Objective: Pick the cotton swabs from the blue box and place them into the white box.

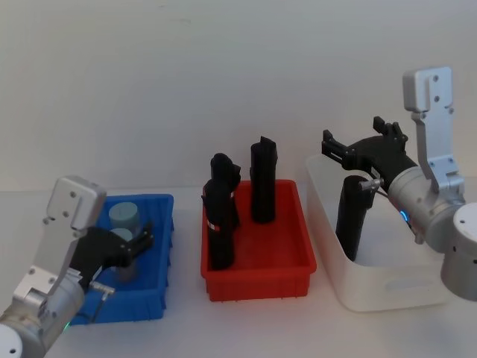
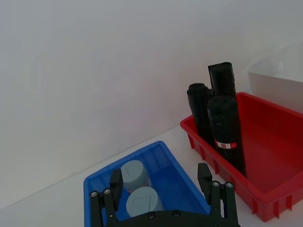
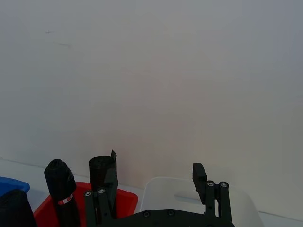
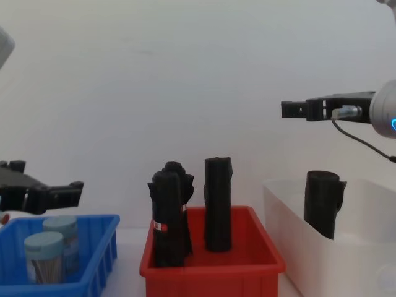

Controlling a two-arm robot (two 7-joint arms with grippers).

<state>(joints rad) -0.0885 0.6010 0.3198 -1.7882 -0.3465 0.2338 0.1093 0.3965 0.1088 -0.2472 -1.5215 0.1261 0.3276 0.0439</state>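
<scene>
**A:** Head view?
**B:** The ribbed blue box (image 1: 130, 307) holds two clear, grey-lidded tubs of cotton swabs (image 1: 124, 216). The left gripper (image 1: 138, 245) leans over them.
**A:** Left wrist?
**B:** Jaws spread wide, empty, just above the tubs.
**A:** Right wrist?
**B:** The right gripper (image 3: 150, 182) gapes, holding nothing, above the smooth white box (image 3: 180, 203).
**A:** Chest?
**B:** One black roll (image 4: 322, 204) stands in that box. Three more stand in the red tray (image 4: 210, 272).
</scene>
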